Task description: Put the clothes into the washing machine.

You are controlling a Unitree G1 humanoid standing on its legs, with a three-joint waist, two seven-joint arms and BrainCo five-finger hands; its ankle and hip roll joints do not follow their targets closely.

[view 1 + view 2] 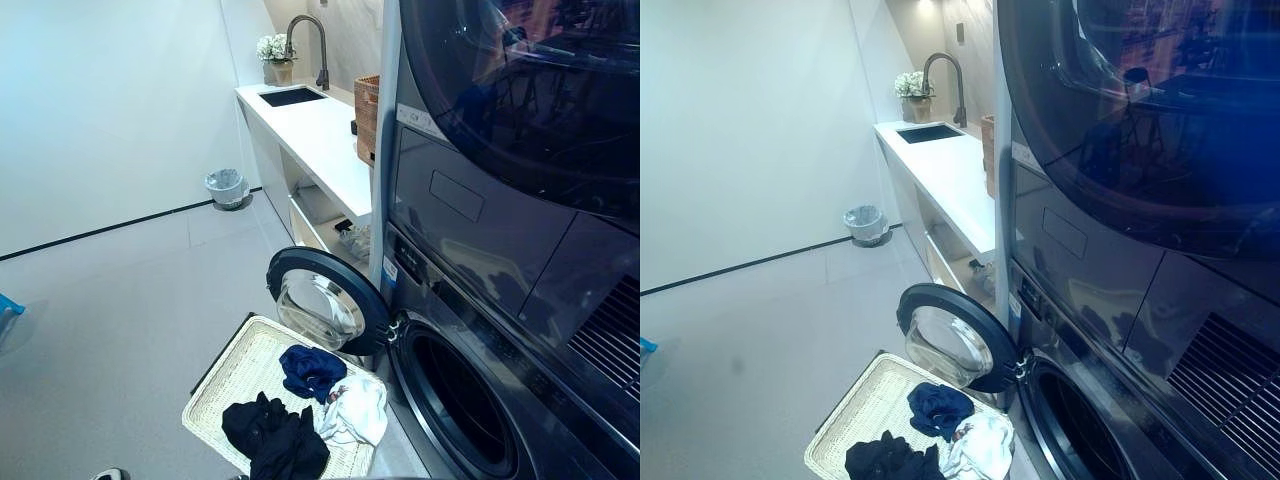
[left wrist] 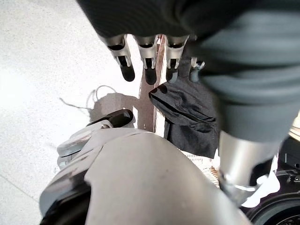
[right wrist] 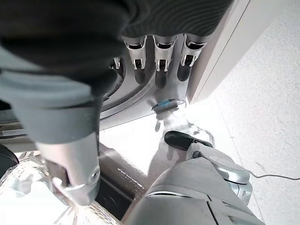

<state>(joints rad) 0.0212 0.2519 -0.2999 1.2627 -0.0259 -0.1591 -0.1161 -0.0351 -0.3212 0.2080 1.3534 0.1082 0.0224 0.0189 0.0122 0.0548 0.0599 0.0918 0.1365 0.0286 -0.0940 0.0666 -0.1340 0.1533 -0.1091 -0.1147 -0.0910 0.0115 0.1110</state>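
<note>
Below your left hand (image 2: 147, 65), fingers slack and empty, the clothes (image 1: 275, 435) lie in the basket (image 1: 235, 375). Right hand (image 3: 159, 61) also loose. Nothing loaded yet; reach down, grasp the black garment (image 2: 185, 112), washing machine (image 1: 460, 400) door open.

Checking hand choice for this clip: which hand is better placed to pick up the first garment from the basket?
Probably the left hand: its open fingers hang above the black garment in the basket. The right hand, also open, faces the washing machine.
</note>
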